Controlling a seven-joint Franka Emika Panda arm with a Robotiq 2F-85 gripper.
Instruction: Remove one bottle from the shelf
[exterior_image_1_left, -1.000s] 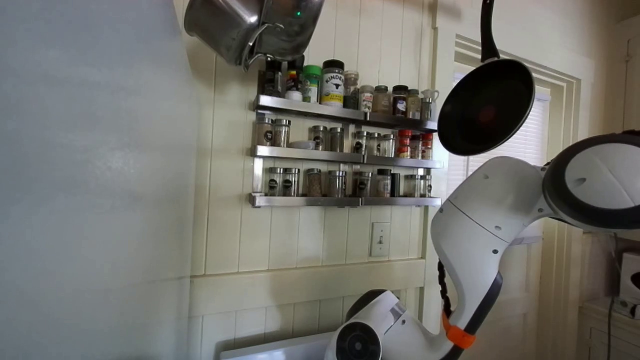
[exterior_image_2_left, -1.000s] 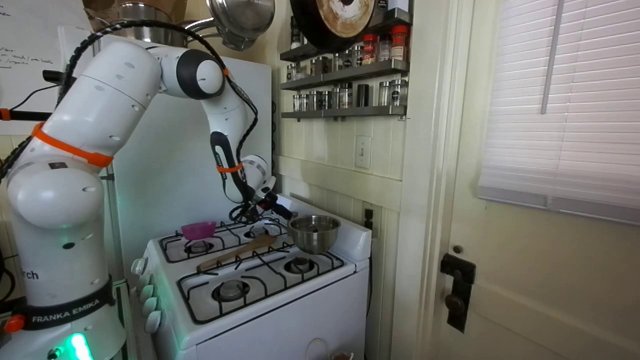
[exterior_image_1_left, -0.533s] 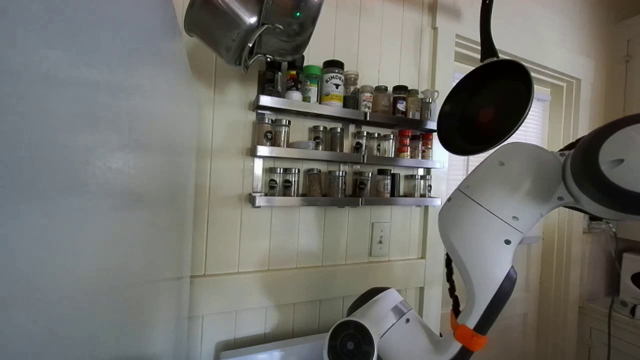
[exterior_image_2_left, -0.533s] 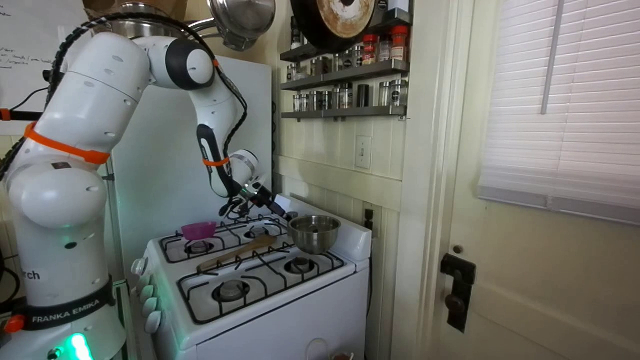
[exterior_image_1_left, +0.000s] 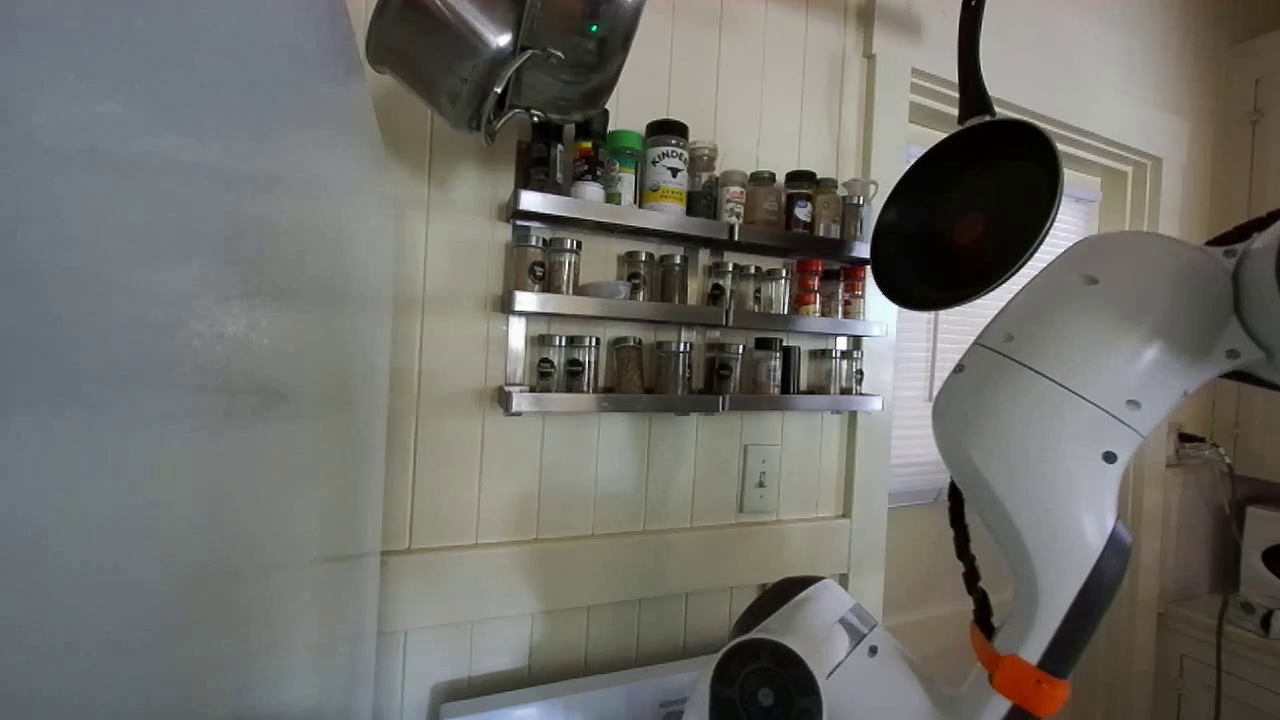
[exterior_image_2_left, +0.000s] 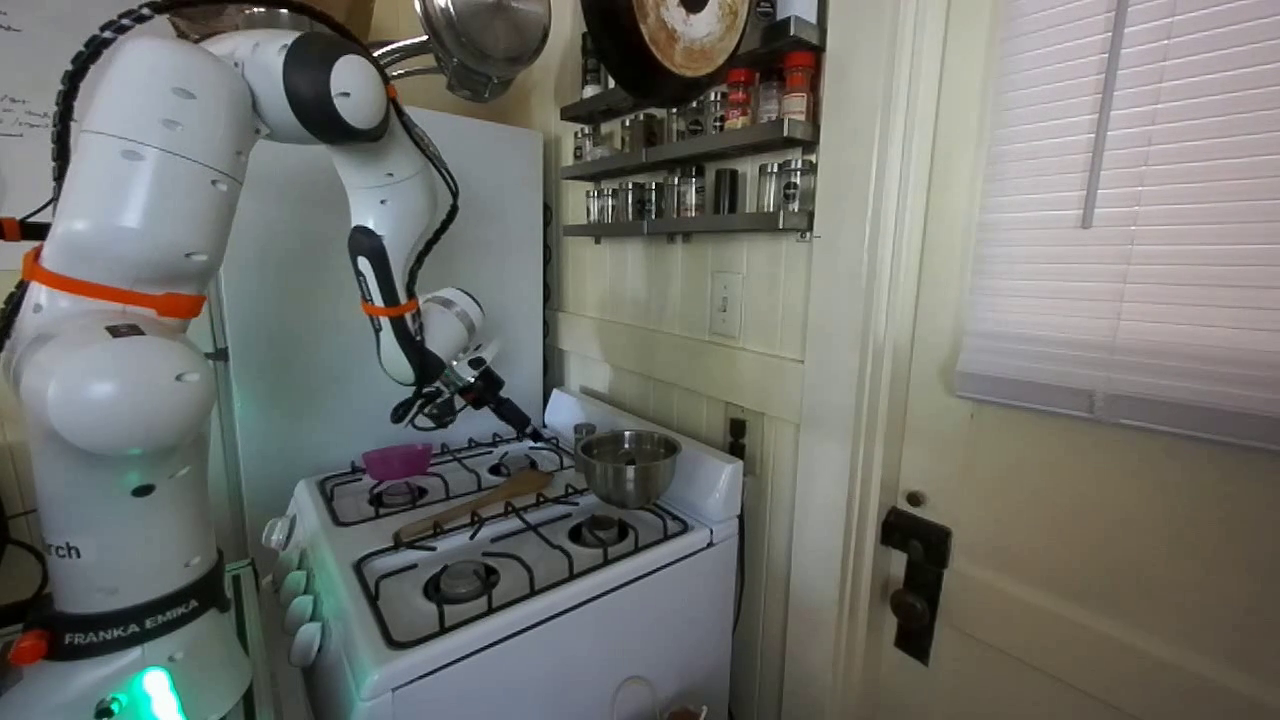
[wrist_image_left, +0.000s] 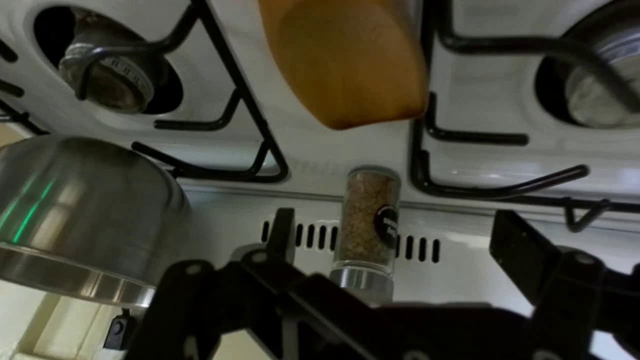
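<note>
One stovetop jar (wrist_image_left: 363, 215) shows its black label (wrist_image_left: 386, 226) only in the wrist view; the tool (wrist_image_left: 394, 237) stands spread.

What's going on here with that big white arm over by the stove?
This robot arm has the job of taking one of the jars off the wall shelves. Right now its tool is open and holds nothing. In front of it, a small capped jar stands upright at the back of the stove, beside a metal bowl. That may be the one already taken down, though these pictures don't show where it came from.
</note>
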